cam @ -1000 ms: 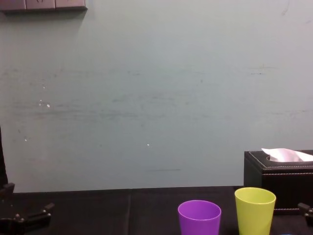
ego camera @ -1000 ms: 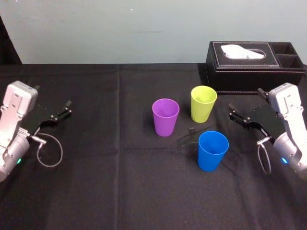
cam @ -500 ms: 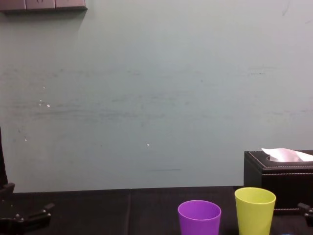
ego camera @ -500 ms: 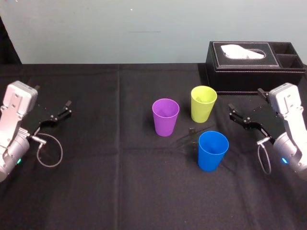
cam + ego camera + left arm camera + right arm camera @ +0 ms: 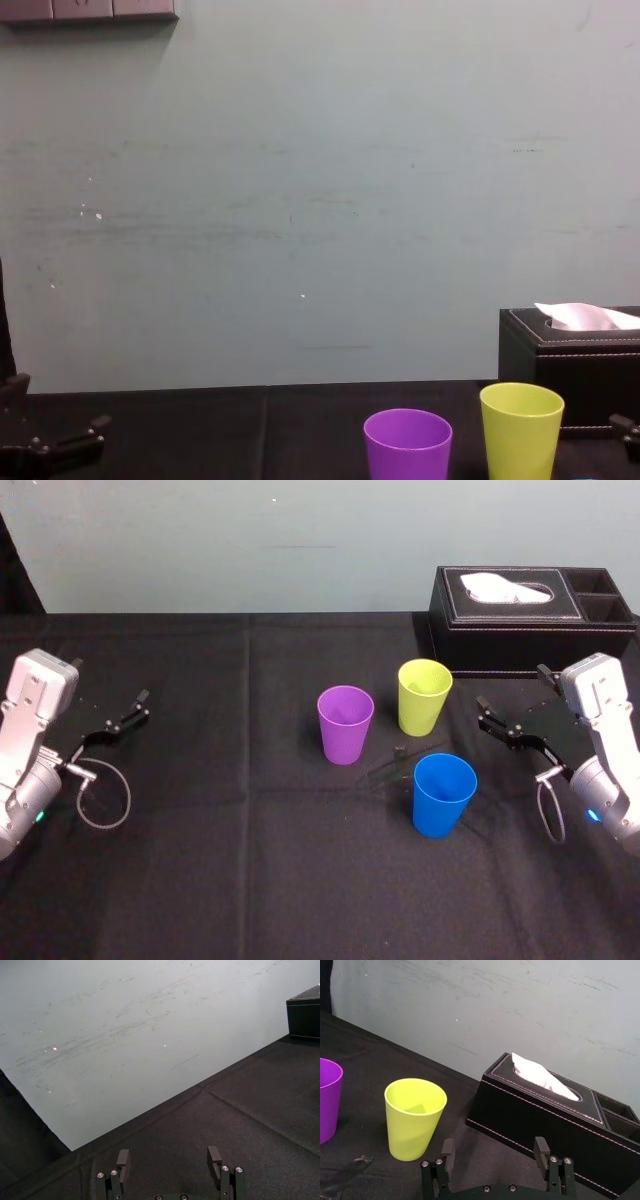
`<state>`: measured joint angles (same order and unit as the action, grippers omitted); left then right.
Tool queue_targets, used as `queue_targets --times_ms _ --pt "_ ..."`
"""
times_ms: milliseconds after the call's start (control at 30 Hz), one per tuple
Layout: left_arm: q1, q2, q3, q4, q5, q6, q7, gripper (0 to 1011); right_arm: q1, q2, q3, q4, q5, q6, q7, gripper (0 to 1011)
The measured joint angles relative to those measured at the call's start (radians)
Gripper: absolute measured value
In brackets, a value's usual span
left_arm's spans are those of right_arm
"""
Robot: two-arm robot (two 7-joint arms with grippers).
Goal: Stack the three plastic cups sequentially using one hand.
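Observation:
Three plastic cups stand upright and apart on the black cloth. In the middle is the purple cup (image 5: 345,725) (image 5: 407,445) (image 5: 327,1097). The yellow-green cup (image 5: 424,696) (image 5: 413,1117) (image 5: 521,430) stands to its right, a little farther back. The blue cup (image 5: 444,794) is nearest me, in front of the yellow-green one. My right gripper (image 5: 512,687) (image 5: 494,1146) hovers open and empty to the right of the cups, facing the yellow-green one. At the far left my left gripper (image 5: 110,678) (image 5: 168,1157) is open with nothing between its fingers.
A black tissue box (image 5: 530,618) (image 5: 545,1110) (image 5: 570,365) with white tissue stands at the back right, behind the right gripper. A small glossy scrap (image 5: 400,760) lies on the cloth between the cups. The wall rises just behind the table's far edge.

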<state>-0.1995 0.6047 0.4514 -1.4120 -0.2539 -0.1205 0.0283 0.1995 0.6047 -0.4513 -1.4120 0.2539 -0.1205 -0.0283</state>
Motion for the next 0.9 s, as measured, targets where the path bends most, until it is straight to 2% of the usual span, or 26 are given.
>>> queue_targets --times_ms 433,633,900 --pt "0.000 0.000 0.000 0.000 0.000 0.000 0.000 1012 -0.005 0.000 0.009 -0.009 0.002 -0.003 0.012 1000" --pt "0.000 0.000 0.000 0.000 0.000 0.000 0.000 1011 -0.048 0.015 0.051 -0.058 0.034 0.001 0.034 1000" --pt "0.000 0.000 0.000 0.000 0.000 0.000 0.000 1011 -0.169 0.080 0.137 -0.183 0.123 0.057 0.073 1000"
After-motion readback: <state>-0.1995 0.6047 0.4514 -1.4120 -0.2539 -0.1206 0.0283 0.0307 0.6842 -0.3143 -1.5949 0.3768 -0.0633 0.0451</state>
